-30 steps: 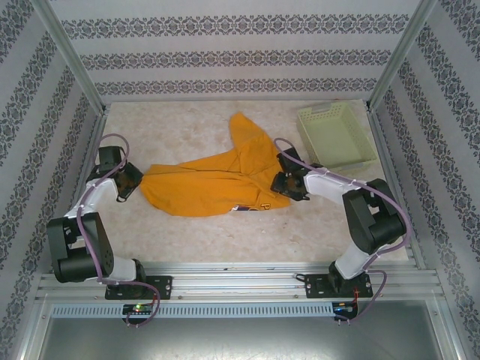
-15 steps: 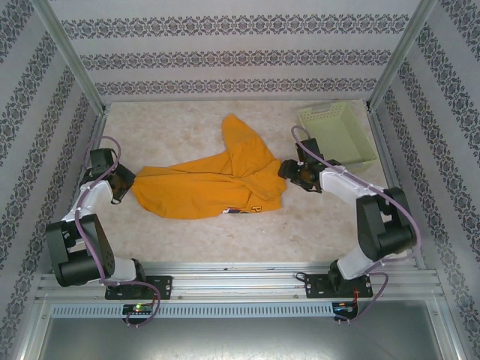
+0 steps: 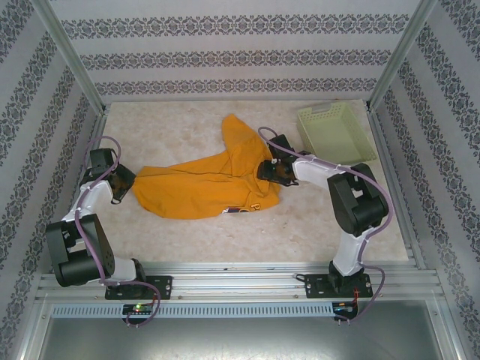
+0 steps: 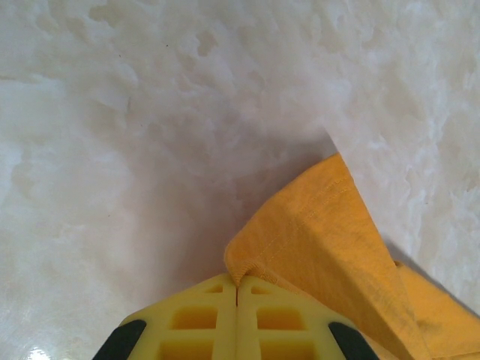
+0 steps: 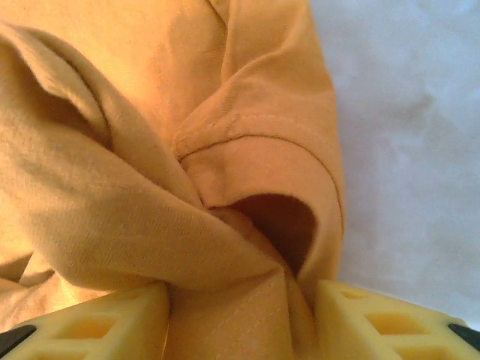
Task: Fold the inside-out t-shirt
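The inside-out t-shirt lies crumpled and orange-yellow across the middle of the table, one part reaching toward the back. A bit of dark print shows at its near hem. My left gripper is at the shirt's left end. In the left wrist view it is shut on a hemmed corner of the shirt. My right gripper sits on the shirt's right side. In the right wrist view its jaws stand apart with a thick bunch of the shirt lying loose between them, beside a sleeve opening.
A pale green basket stands at the back right of the table, close behind the right arm. Patterned walls enclose the table on three sides. Bare tabletop lies in front of the shirt and at the back left.
My right gripper has swung left from beside the shirt onto its right side and brought its open jaws around bunched cloth. The left gripper has held its corner; over the second the shirt slid slightly left.
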`<action>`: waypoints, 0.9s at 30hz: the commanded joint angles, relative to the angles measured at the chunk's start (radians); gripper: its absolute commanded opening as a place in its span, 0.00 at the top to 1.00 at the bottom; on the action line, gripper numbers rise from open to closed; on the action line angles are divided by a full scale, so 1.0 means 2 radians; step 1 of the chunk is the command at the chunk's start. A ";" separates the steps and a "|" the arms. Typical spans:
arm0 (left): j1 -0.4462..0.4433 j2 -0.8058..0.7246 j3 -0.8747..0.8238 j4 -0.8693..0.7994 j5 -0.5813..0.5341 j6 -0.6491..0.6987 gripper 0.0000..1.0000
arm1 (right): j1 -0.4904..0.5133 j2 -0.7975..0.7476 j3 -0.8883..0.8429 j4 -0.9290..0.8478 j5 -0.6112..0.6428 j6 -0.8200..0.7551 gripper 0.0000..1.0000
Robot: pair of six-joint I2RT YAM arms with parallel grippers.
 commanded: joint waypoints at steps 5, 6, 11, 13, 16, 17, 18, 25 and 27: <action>0.004 -0.007 -0.006 -0.003 -0.001 -0.006 1.00 | -0.004 -0.023 -0.001 -0.029 0.025 -0.011 0.45; 0.005 -0.007 -0.005 -0.002 0.000 -0.007 1.00 | -0.004 -0.028 -0.002 -0.030 0.020 -0.014 0.47; 0.004 -0.009 -0.005 -0.003 0.000 -0.006 1.00 | -0.004 -0.057 -0.013 -0.035 0.010 -0.013 0.64; 0.005 -0.011 -0.006 -0.004 0.000 -0.006 1.00 | -0.004 -0.070 -0.020 -0.035 0.006 -0.010 0.72; 0.005 -0.012 -0.005 -0.006 -0.001 -0.006 1.00 | -0.002 -0.098 -0.030 -0.044 0.018 -0.010 0.81; 0.005 -0.013 -0.005 -0.006 -0.001 -0.006 1.00 | 0.000 -0.108 -0.033 -0.049 0.028 -0.012 0.83; 0.005 -0.012 -0.004 -0.006 -0.001 -0.005 1.00 | 0.002 -0.120 -0.035 -0.055 0.039 -0.016 0.85; 0.005 -0.014 -0.004 -0.006 0.001 -0.007 1.00 | 0.010 -0.165 -0.045 -0.098 0.108 -0.036 0.98; 0.005 -0.016 -0.004 -0.006 0.002 -0.007 1.00 | 0.010 -0.180 -0.045 -0.112 0.127 -0.041 1.00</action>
